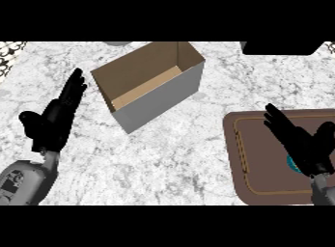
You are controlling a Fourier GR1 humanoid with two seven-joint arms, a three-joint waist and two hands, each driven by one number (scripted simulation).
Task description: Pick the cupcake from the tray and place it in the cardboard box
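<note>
The cardboard box [150, 84] sits in the upper centre of the frame on the marble counter [184, 154], its open top tilted toward the viewer so the tan interior is exposed and accessible from above. The brown tray [259, 159] occupies the lower right of the frame, well apart from the box. The right hand [307, 144] is positioned over the tray with its fingers straight and spread, thumb held out to the side, holding nothing. A small teal patch, judged to be the cupcake [293, 164], shows at the edge of the palm; the hand hides almost all of it, so its exact position on the tray cannot be told beyond lying under or just beside the hand. This open posture above the tray is consistent with the approach stage of a grasp: 1 pick and 1 placement are not yet done. The left hand [56, 120] rests at the left of the frame beside the box, fingers straight and pointing up, not touching the box.
</note>
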